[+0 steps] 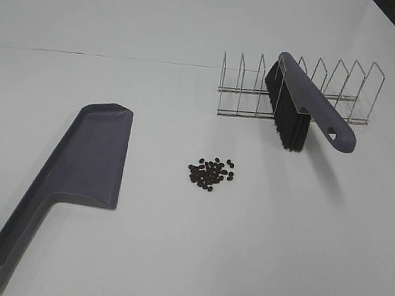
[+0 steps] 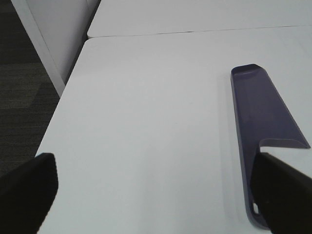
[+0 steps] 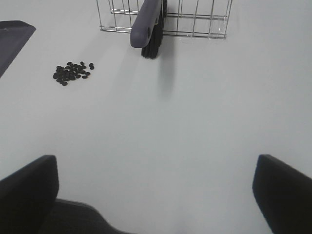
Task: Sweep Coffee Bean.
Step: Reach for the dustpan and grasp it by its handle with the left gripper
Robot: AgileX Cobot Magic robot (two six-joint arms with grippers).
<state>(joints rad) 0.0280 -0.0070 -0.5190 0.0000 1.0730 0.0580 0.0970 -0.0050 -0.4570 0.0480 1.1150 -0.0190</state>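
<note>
L gripper (image 2: 155, 192) jaws wide, empty, one finger hiding part of dustpan (image 2: 258, 107) handle, R gripper (image 3: 156, 195) jaws wide, empty, coffee bean (image 3: 73, 72) pile on white table (image 3: 195, 122), betw dustpan & brush (image 3: 146, 22), brush propped in wire rack (image 3: 204, 33).

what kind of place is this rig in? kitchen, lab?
Probably a lab or office test bench, not a kitchen: bare white tables butted together, dark carpet beside them, and staged props only: dustpan, brush in a wire rack, small pile of beans.
</note>
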